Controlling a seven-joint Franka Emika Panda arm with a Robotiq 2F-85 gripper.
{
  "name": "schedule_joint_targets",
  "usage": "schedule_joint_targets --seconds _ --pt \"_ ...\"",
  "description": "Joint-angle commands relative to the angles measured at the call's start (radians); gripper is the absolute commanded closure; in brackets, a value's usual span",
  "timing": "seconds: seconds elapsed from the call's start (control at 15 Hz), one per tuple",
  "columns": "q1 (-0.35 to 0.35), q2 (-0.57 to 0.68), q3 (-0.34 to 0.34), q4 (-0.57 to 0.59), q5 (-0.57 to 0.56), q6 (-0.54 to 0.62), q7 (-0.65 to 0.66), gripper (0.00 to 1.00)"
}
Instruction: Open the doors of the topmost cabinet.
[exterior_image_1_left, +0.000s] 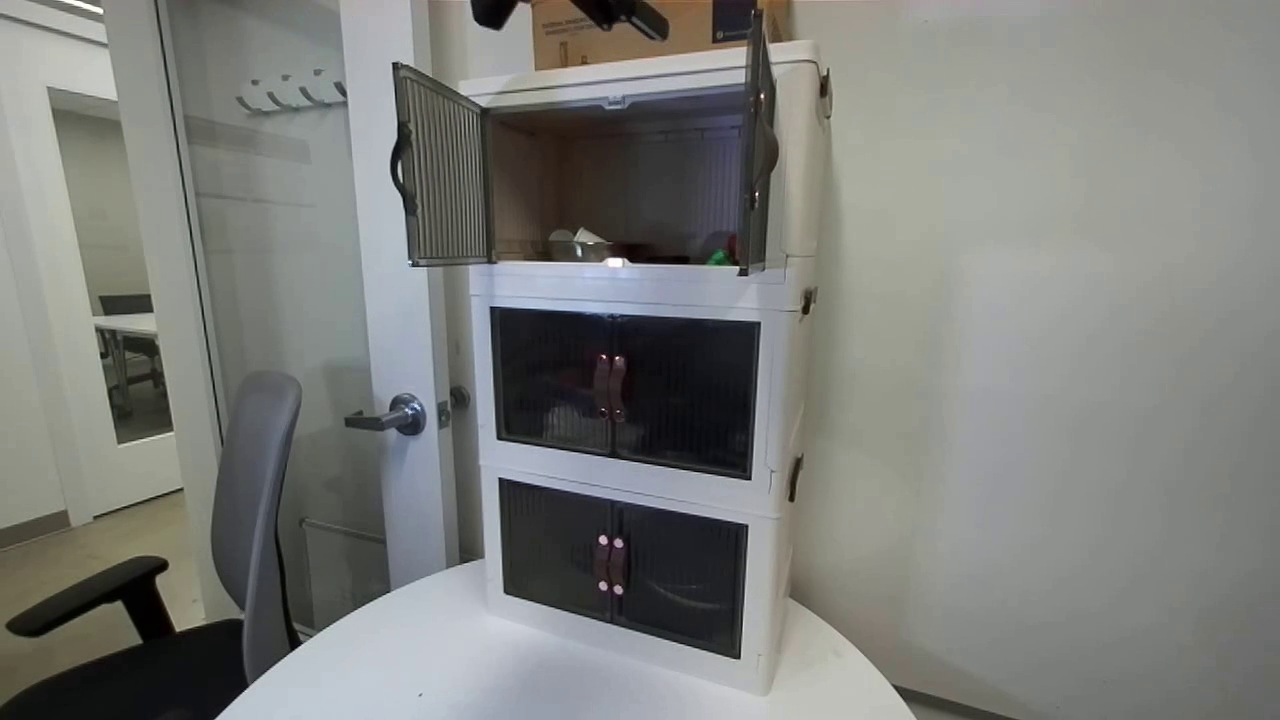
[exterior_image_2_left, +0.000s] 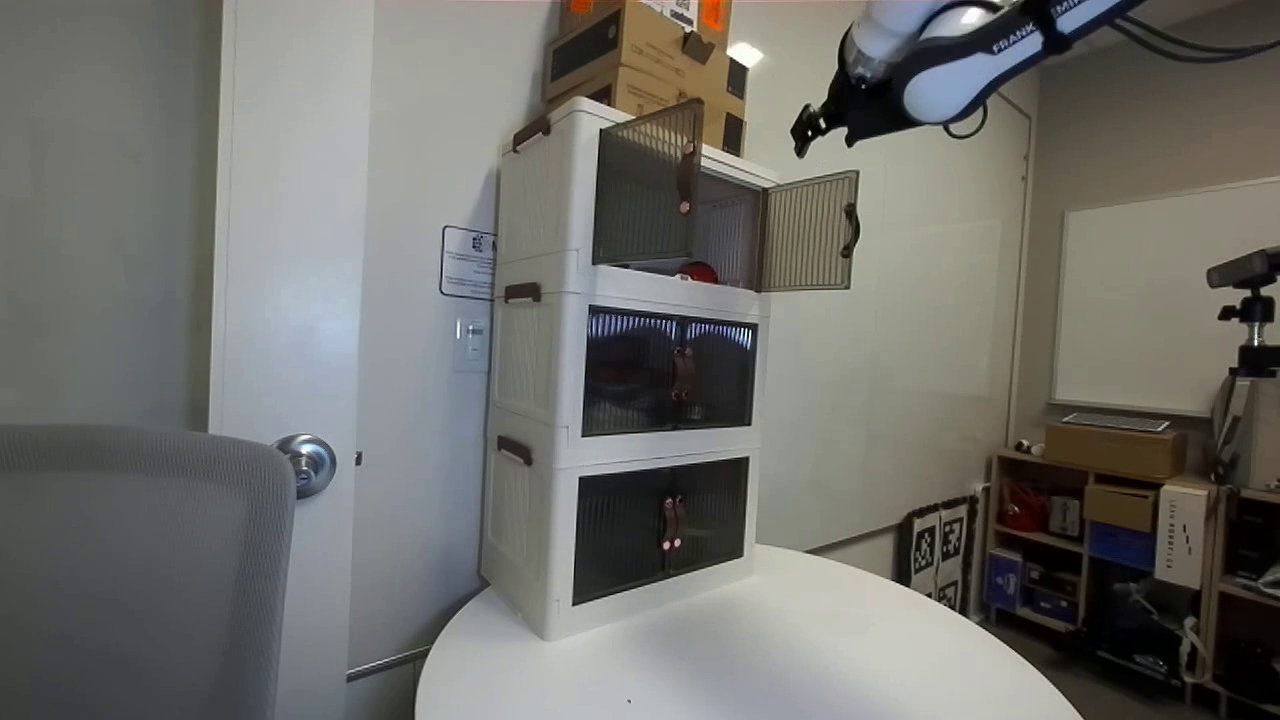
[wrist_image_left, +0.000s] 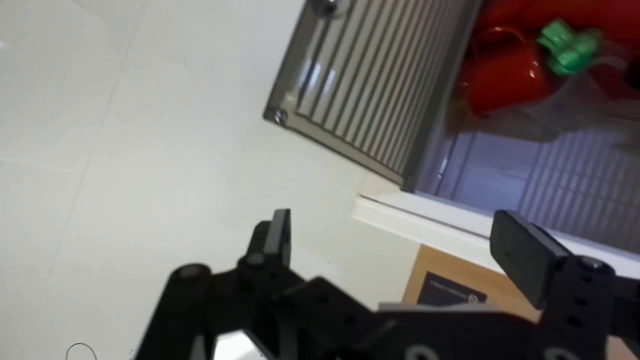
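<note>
On topmost cabinet (exterior_image_1_left: 630, 175), doors (exterior_image_1_left: 448, 180) wide open, end effector (wrist_image_left: 392, 230) spread, clear of their edges (wrist_image_left: 340, 144)

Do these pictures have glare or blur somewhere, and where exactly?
Wrist view: small glints on the open door, while the green object inside the top cabinet looks blurred. In an exterior view: a bright glare spot on the glossy wall near the boxes; pale streaks, likely reflections, along the top of the middle doors.

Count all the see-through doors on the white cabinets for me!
6: two open doors on the topmost cabinet, two closed doors on the middle cabinet, and two more closed doors on the bottom cabinet. Any doors around the back would be hidden.
</note>
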Motion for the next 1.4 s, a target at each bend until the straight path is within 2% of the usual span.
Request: schedule_joint_targets --seconds 0.0,0.2,0.33,0.47,0.53,0.67,0.73,0.93,1.0,1.07,1.2,1.27,1.33 --pt "0.003 -0.104 0.064 -0.069 0.28 0.052 -0.228 0.0" --pt "0.05 -0.18 0.114 -0.126 0.536 0.02 -0.414 0.0" --pt "0.069 -0.244 0.152 -0.21 0.692 0.0 -0.517 0.0" --pt "0.102 -0.322 0.166 -0.288 0.818 -0.079 -0.625 0.0" --pt "0.106 -0.364 0.176 -0.318 0.842 -0.153 -0.663 0.0" --pt "0.083 -0.449 0.207 -0.362 0.801 -0.318 -0.687 0.0" --pt "0.053 -0.495 0.238 -0.381 0.74 -0.395 -0.659 0.0" --pt "0.074 -0.608 0.249 -0.388 0.672 -0.662 -0.685 0.0" --pt "0.062 -0.635 0.276 -0.378 0.697 -0.751 -0.731 0.0" --pt "0.114 -0.664 0.248 -0.37 0.74 -0.813 -0.798 0.0" --pt "0.159 -0.715 0.224 -0.367 0.784 -0.882 -0.901 0.0" --pt "0.111 -0.665 0.258 -0.353 0.752 -0.832 -0.809 0.0" --pt "0.127 -0.69 0.253 -0.353 0.764 -0.86 -0.841 0.0"
